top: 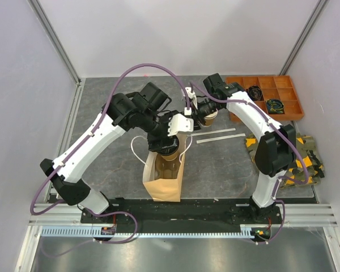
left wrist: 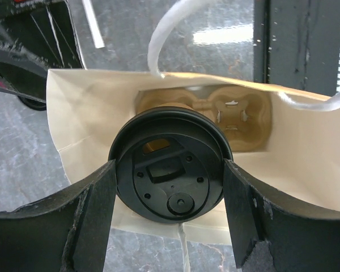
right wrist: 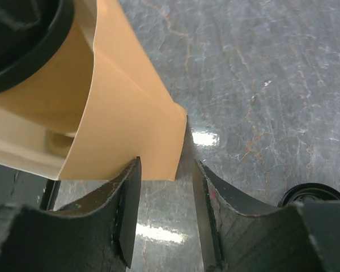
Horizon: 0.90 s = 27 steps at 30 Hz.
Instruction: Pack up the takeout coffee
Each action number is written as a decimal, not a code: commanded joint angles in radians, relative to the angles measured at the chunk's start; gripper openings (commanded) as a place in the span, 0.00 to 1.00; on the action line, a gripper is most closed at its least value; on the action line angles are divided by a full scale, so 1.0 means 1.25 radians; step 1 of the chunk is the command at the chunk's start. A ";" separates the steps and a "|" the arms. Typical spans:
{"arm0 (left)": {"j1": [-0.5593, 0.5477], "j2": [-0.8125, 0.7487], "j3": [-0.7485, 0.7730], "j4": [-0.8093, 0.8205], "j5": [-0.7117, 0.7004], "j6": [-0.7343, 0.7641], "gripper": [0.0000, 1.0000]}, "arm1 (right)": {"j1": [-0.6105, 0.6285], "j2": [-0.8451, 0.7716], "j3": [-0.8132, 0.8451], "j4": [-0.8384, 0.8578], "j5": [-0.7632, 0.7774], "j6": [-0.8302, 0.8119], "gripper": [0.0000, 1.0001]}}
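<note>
Black fingers [left wrist: 96,204] of the left tool [left wrist: 169,167], nearest the left wrist lens, bear on opposite sides of a round black plastic lid [left wrist: 170,141]: the tool is closed around a small tan kraft-paper cup [right wrist: 39,96] that carries this lid. The cup hangs upright over the open mouth of a tall tan paper bag [top: 161,184] with white handles [left wrist: 158,39]. A brown moulded-pulp cup carrier [left wrist: 232,116] lies on the bag's floor beneath it. Whether the cup's base sits below the bag's rim cannot be told. The bag stands on a grey marbled surface [top: 215,170], between the two arms. The right tool [right wrist: 165,167] has its jaws partly apart, beside the outer side of the bag; bare surface shows between the paper and one finger, so no pinch is evident. A second tan cup [top: 210,117] stands on the surface just beyond the bag, close beside the right tool. Two white strips [top: 221,139] lie to the right of the bag, and an orange compartment tray [top: 266,96] sits at the far right corner
</note>
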 commanded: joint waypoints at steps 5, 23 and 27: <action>-0.026 -0.025 -0.002 -0.026 -0.012 -0.036 0.38 | -0.026 0.026 0.110 -0.068 0.017 0.038 0.73; -0.022 -0.189 -0.162 0.094 -0.054 -0.152 0.36 | -0.052 -0.306 0.029 -0.067 0.399 0.895 0.98; -0.024 -0.220 -0.195 0.127 -0.063 -0.171 0.36 | 0.077 -0.414 -0.089 -0.071 0.516 0.925 0.98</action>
